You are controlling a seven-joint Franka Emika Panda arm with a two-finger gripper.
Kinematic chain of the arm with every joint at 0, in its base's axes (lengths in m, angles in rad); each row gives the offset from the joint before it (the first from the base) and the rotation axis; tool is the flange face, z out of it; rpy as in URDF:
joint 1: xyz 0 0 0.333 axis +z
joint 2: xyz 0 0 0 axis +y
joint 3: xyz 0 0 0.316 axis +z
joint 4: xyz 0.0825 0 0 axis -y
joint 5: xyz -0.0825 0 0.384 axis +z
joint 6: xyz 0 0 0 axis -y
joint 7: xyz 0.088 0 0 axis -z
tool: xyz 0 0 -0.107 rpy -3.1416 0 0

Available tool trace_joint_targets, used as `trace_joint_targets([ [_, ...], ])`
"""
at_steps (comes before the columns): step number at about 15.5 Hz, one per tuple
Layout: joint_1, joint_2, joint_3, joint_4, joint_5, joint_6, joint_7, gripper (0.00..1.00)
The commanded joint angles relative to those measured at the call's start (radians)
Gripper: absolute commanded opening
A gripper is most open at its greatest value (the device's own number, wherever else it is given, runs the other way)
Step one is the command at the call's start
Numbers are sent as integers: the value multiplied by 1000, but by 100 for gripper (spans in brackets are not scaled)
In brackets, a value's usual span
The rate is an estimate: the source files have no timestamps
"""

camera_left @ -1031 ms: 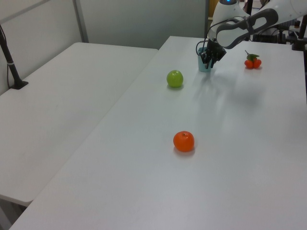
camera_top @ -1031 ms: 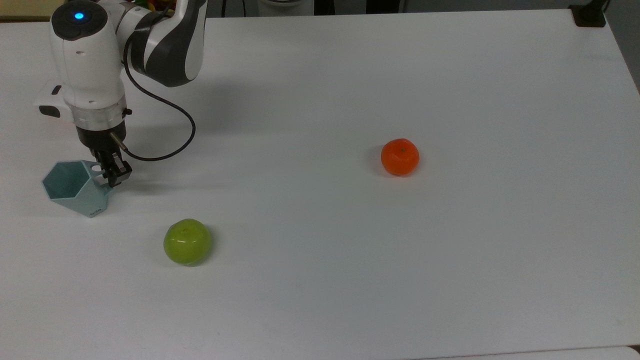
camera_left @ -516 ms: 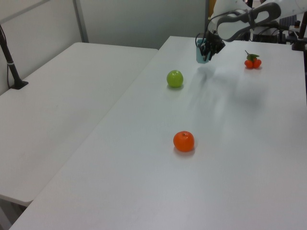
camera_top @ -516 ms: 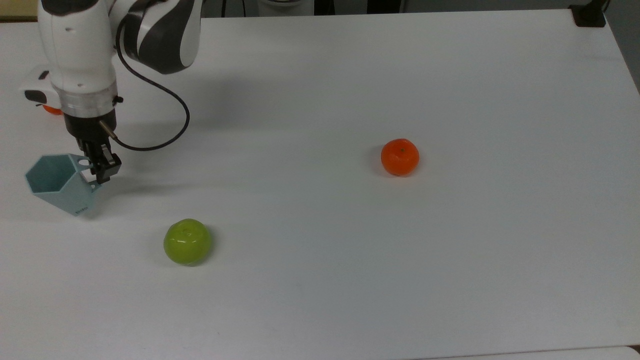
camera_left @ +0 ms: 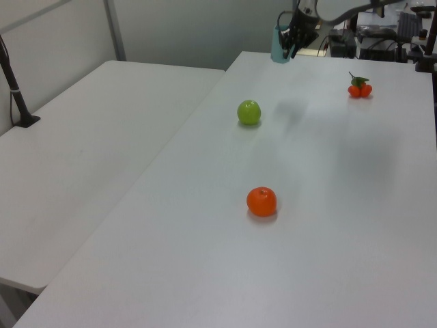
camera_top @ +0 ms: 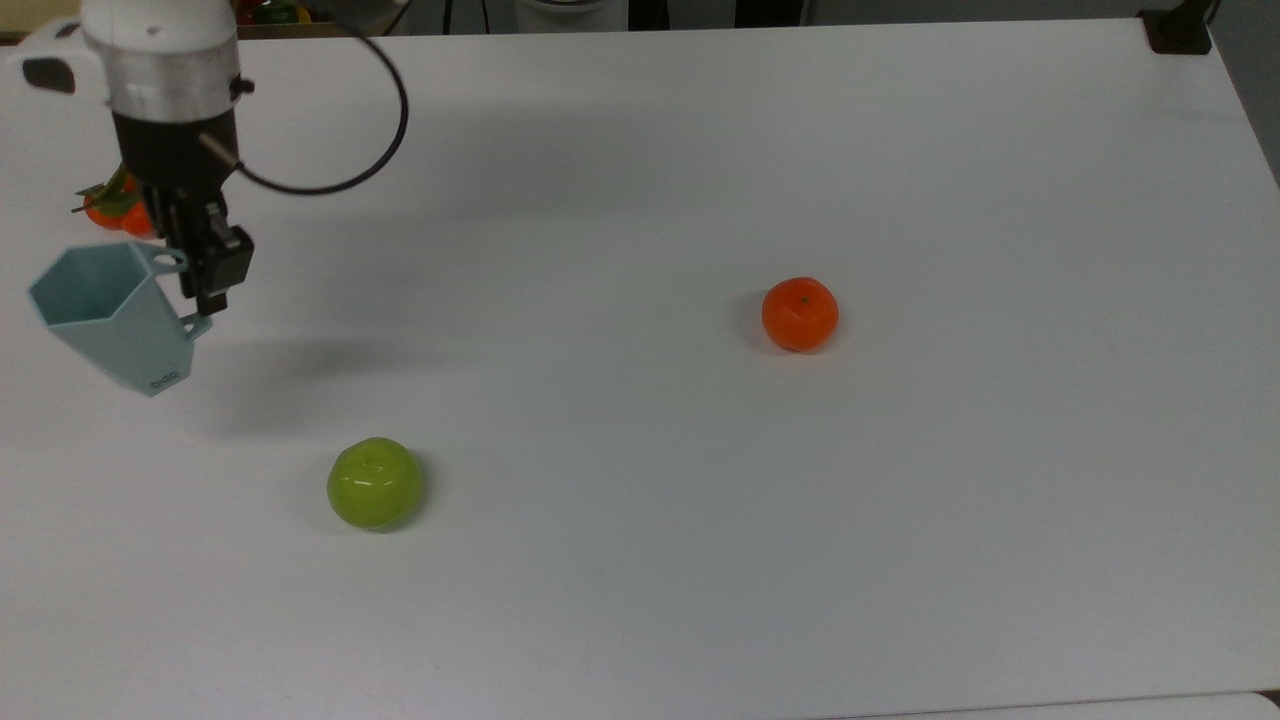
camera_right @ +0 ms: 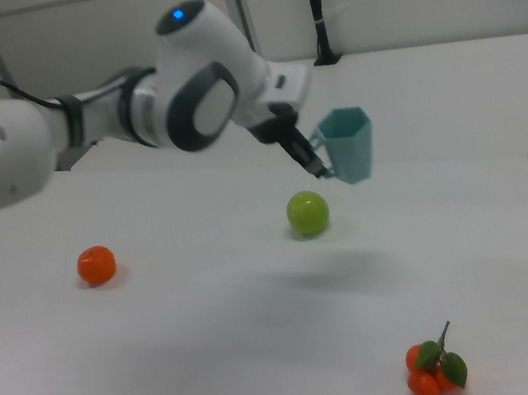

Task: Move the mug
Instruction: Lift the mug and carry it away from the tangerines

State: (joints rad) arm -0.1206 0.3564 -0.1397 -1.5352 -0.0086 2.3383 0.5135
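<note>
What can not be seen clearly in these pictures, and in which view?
- Handle of the mug: in the top view the gripper covers most of it.
- Cluster of small oranges: in the top view the gripper hides part of it.
- Robot arm: cut off by the left view's upper edge.
</note>
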Motion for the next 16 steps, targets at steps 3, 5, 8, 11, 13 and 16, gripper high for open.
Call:
trace_joint_targets([
  [3,6,-163,84,-45,-2,-218,-102,8],
  [5,7,-203,104,-58,-1,-286,-148,8],
  [8,16,-279,130,-136,2,-323,-260,8],
  [11,30,-329,158,-212,2,-356,-407,9],
  [13,50,-367,158,-278,2,-367,-495,9],
  [16,58,-427,158,-390,6,-366,-596,9],
])
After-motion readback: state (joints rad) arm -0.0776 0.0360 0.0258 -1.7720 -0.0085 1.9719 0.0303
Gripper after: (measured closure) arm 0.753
